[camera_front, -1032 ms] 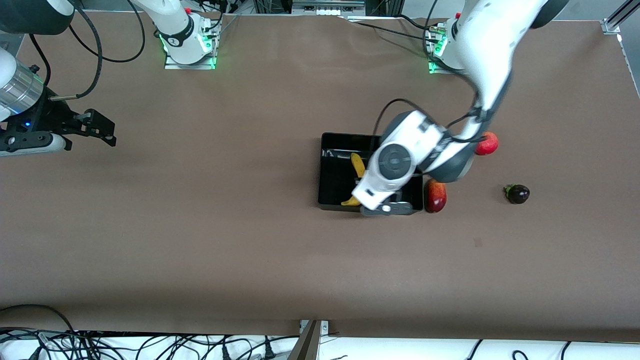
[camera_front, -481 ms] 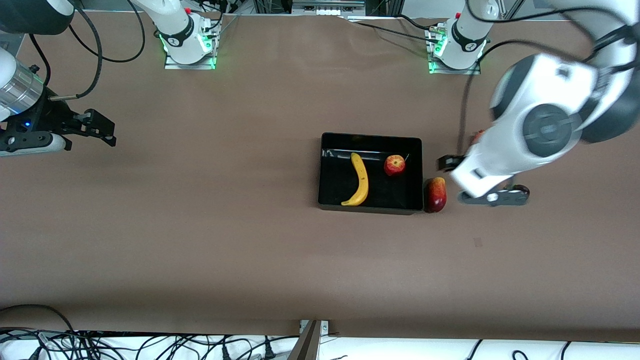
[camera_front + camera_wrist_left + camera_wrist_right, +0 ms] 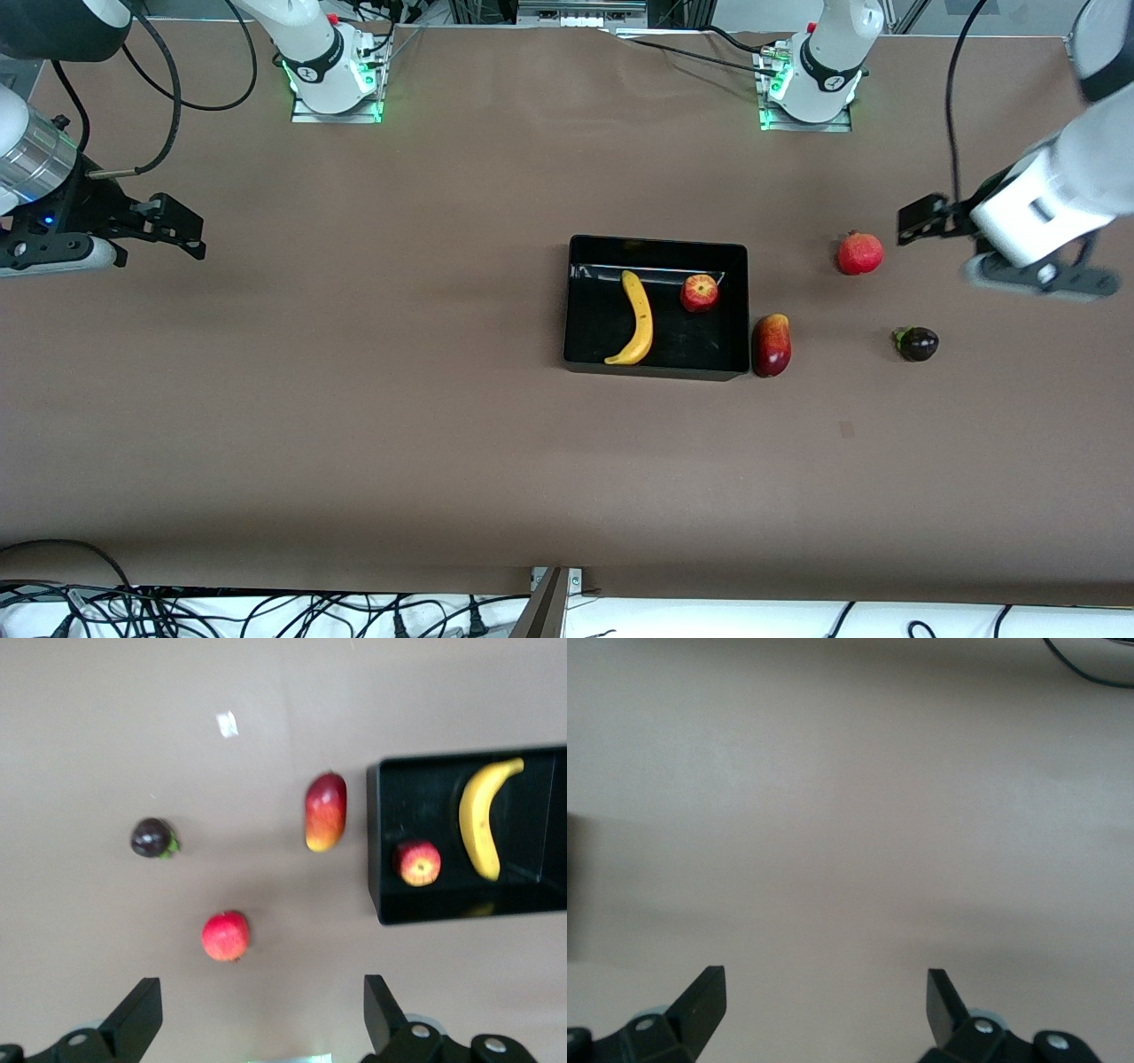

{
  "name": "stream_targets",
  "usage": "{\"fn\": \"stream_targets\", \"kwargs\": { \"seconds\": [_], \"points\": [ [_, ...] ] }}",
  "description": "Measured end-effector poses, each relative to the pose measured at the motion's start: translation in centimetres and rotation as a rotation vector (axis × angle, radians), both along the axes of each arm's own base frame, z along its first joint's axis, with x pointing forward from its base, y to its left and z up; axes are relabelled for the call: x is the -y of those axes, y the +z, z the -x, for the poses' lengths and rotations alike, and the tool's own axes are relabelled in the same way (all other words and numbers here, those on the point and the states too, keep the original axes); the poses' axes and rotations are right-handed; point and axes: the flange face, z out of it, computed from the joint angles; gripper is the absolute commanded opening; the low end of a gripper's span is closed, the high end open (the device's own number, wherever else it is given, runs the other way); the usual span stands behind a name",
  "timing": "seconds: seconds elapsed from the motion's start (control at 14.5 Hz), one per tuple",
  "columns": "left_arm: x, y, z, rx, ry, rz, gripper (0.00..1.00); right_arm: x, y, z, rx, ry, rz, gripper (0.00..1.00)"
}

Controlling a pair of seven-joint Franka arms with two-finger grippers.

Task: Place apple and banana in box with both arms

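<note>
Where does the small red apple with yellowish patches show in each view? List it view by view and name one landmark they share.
Front view: the small red apple with yellowish patches lies in the glossy black plastic box, beside the long yellow banana.
Left wrist view: the apple lies in the box, between the banana and the box wall.
Right wrist view: not in it; only bare table shows.
Shared landmark: the box, in the front and left wrist views.

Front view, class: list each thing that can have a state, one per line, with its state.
box: holds two fruits
banana: lying in box
apple: in box, apart from banana
mango: on table beside box
pomegranate: on table
mangosteen: on table
left gripper: open, empty
right gripper: open, empty, over table
</note>
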Motion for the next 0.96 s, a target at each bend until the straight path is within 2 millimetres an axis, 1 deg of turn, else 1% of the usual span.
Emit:
{"fn": "stream_targets", "kwargs": {
  "seconds": [0.07,0.14,0.21,0.28,0.41,0.48,0.96],
  "points": [
    [-0.1,0.4,1.3,0.039,0.027,-0.001,1.0,0.0,0.0,0.0,0.0,0.0,0.0,1.0],
    [-0.1,0.1,2.5,0.057,0.045,-0.003,1.0,0.0,0.0,0.0,0.0,0.0,0.0,1.0],
    [-0.4,-0.4,3.5,0.064,0.057,-0.004,1.0,0.0,0.0,0.0,0.0,0.0,0.0,1.0],
    [-1.0,-1.2,4.0,0.064,0.069,-0.005,1.0,0.0,0.0,0.0,0.0,0.0,0.0,1.0],
    [-2.0,-2.3,4.1,0.054,0.087,-0.006,1.0,0.0,0.0,0.0,0.0,0.0,0.0,1.0],
    [-2.2,-2.5,4.0,0.052,0.091,-0.006,1.0,0.0,0.0,0.0,0.0,0.0,0.0,1.0],
    [-2.1,-2.3,3.5,0.052,0.097,-0.007,1.0,0.0,0.0,0.0,0.0,0.0,0.0,1.0]
  ]
}}
